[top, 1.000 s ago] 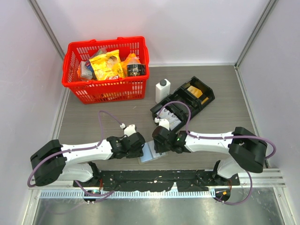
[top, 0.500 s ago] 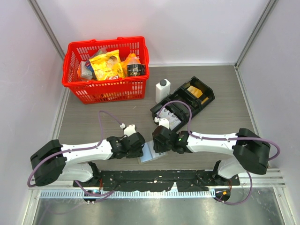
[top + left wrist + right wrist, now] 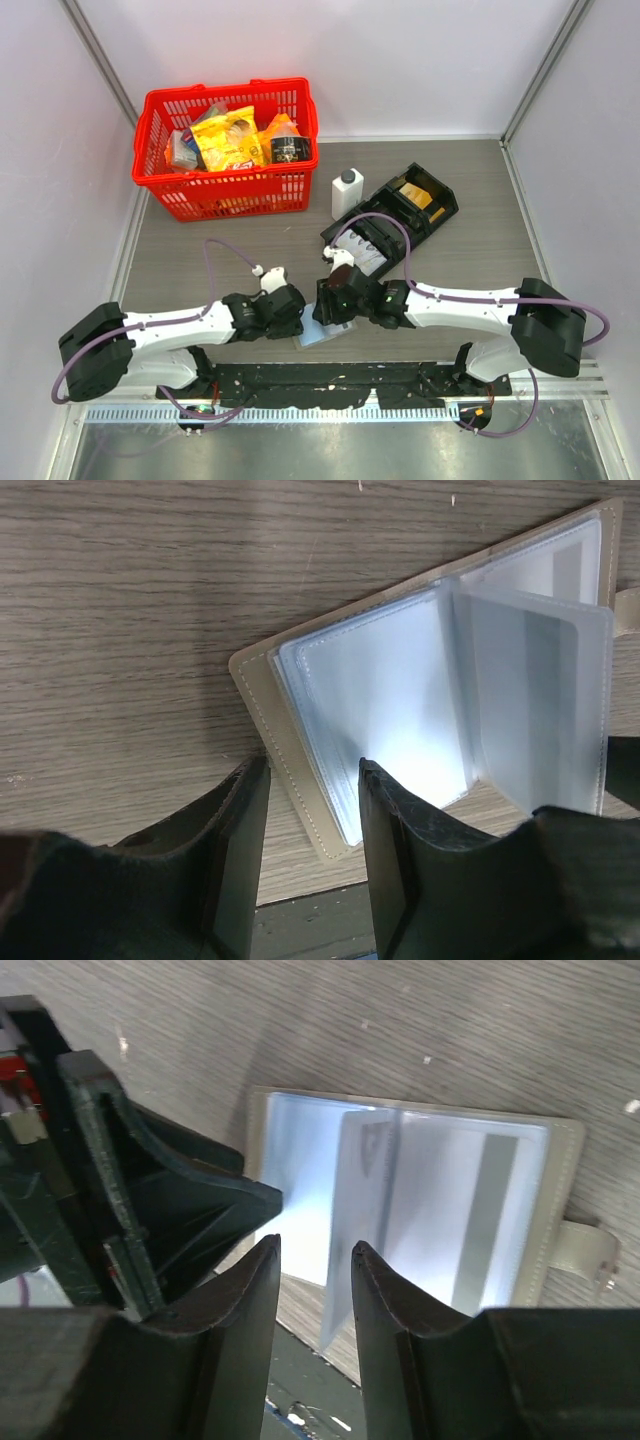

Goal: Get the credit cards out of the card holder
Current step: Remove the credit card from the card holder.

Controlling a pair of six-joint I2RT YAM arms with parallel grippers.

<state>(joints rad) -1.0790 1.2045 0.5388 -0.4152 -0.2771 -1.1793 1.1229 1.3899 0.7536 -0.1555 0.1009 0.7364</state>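
Left arm (image 3: 175, 328) and right arm (image 3: 470, 305) lie low, both reaching in toward lower centre. Left gripper (image 3: 310, 780), jaws apart. Right gripper (image 3: 315, 1255), jaws apart too, tips well short of meeting.

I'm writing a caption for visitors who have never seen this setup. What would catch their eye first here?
The bright red basket full of packets, at the far left of the table, jumps out first. Next comes the open card holder with its shiny clear sleeves, lying at the near edge. The left claw and right claw meet over it, one sleeve standing up in the right claw's gap.
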